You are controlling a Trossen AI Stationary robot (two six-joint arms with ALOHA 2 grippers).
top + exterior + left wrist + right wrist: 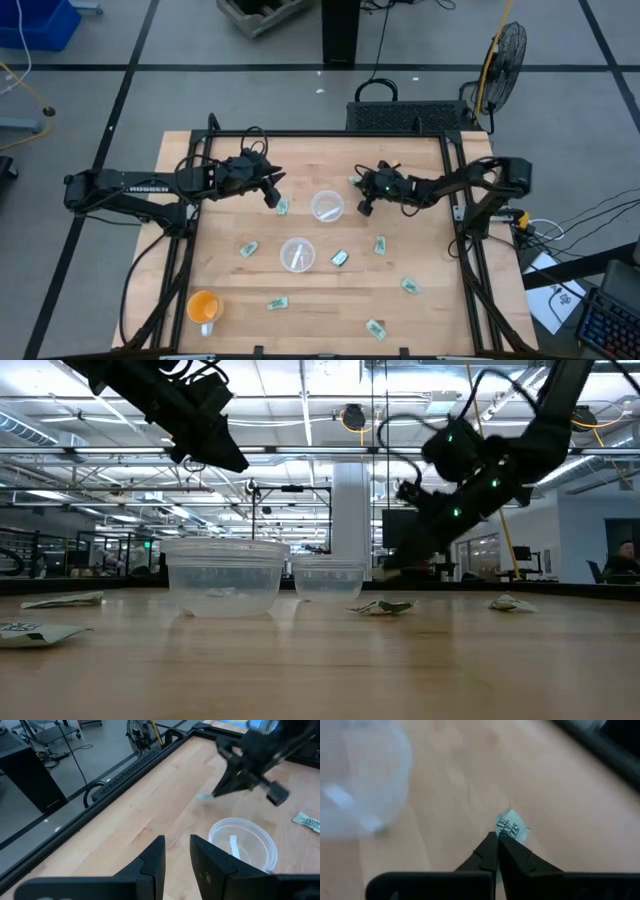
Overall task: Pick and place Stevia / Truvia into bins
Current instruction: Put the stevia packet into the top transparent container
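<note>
Wooden table [420, 320]. L arm [130, 186], white lettering unreadable; left gripper [276, 190] fingers apart w/ narrow gap, empty. Right gripper [498, 839] clamped on Stevia packet [511, 829], dark print unreadable. Two clear cups: one [327, 207] just beside it, other [297, 254] farther.

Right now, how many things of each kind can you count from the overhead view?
Green-and-white packets: 8 (7 lying loose, 1 in the right end effector)
Clear cups: 2
Orange cup: 1
Total: 11
</note>
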